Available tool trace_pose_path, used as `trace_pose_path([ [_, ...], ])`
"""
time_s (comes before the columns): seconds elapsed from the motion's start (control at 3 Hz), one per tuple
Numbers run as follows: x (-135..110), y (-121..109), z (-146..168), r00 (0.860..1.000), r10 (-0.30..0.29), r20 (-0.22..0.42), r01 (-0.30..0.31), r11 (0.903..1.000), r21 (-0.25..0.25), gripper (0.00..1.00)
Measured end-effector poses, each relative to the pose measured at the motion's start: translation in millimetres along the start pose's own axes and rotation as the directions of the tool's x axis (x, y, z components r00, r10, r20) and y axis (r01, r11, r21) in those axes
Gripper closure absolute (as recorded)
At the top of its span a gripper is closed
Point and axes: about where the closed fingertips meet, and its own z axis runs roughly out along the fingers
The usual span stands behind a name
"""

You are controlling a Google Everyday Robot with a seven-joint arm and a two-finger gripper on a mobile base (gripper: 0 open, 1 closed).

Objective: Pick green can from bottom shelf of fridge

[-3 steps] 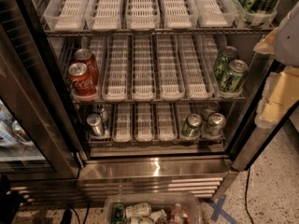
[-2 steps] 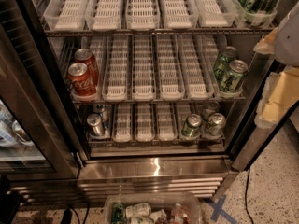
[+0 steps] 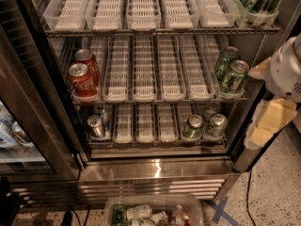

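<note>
The fridge (image 3: 155, 171) stands open in front of me. On its bottom shelf (image 3: 141, 126), the dark green can (image 3: 192, 127) with a silver top stands upright at the front of a right-hand lane. A greyer silver can (image 3: 217, 125) stands right beside it, with another can behind. My gripper (image 3: 268, 121) hangs outside the fridge at the right edge of the camera view, beside the right door frame. It is level with the lower shelves, to the right of the green can and apart from it, and holds nothing that I can see.
Two silver cans (image 3: 96, 125) stand at the bottom shelf's left. The middle shelf holds red cola cans (image 3: 81, 80) on the left and pale green patterned cans (image 3: 231, 73) on the right. The glass door (image 3: 19, 126) at left is closed. A clear bin of mostly cans sits on the floor.
</note>
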Motion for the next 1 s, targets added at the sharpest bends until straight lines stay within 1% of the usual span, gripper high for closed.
trace_pose_path([
  [0.33, 9, 14, 51, 0.999, -0.003, 0.050, 0.004, 0.9995, -0.031, 0.00],
  [0.67, 15, 23, 89, 0.992, -0.011, 0.122, 0.014, 0.9997, -0.022, 0.00],
  [1.0, 15, 23, 89, 0.992, -0.011, 0.122, 0.014, 0.9997, -0.022, 0.00],
])
